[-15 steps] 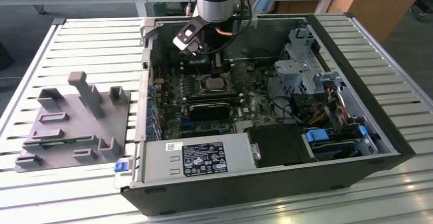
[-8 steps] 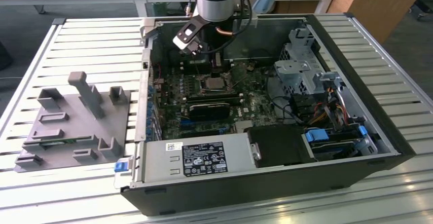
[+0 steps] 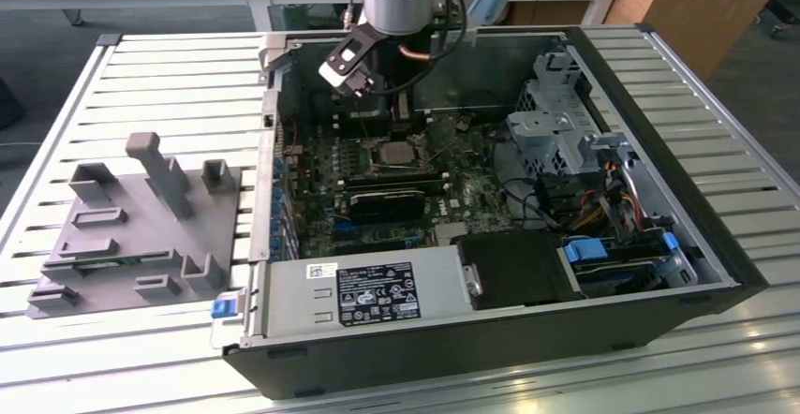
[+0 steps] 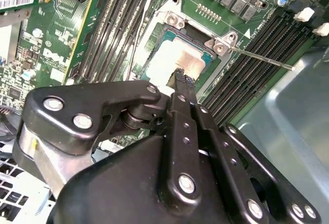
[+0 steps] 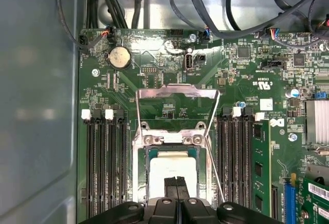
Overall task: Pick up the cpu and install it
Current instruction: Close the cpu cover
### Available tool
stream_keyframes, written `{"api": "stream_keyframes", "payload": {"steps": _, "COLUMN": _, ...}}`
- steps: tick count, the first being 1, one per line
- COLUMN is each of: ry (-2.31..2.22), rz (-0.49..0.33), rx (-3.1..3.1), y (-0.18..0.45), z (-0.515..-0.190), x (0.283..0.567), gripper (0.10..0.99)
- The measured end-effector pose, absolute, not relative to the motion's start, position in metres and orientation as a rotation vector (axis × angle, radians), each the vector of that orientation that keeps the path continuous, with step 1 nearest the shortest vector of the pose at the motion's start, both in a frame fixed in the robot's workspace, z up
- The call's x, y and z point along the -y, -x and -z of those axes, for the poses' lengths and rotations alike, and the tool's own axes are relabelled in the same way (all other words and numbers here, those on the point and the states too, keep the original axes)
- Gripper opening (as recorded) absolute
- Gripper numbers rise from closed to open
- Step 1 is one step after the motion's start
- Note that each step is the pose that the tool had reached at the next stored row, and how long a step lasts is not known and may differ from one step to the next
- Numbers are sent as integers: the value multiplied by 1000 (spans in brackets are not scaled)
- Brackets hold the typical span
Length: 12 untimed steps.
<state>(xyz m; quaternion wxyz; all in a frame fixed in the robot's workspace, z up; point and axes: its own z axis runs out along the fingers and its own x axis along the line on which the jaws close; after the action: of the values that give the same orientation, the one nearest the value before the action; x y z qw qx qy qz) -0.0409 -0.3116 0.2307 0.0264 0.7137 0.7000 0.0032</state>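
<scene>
- The cpu [image 5: 172, 168], a flat square chip with a shiny silver top, lies seated in the socket [image 5: 175, 140].
- The open computer case [image 3: 500, 339] holds the motherboard [image 5: 154, 70] that carries this socket.
- The gripper [image 5: 177, 182] is pinched narrow with nothing in it, its tips right over the socket.

The gripper [image 5: 177, 182], its two black fingertips pressed together, sits over the silver cpu [image 5: 169, 165], which lies flat in the socket at mid-frame. The socket's metal load plate [image 5: 177, 91] stands raised beyond it. Black memory slots [image 5: 105, 167] flank the socket on the green motherboard [image 5: 234, 88]. A coin cell battery [image 5: 119, 58] lies farther off.
</scene>
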Motion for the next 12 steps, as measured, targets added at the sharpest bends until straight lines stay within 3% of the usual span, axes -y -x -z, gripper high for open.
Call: {"api": "stream_keyframes", "payload": {"steps": 12, "ry": -2205, "rz": -10, "rx": -2163, "y": 41, "z": -234, "x": 312, "gripper": 106}}
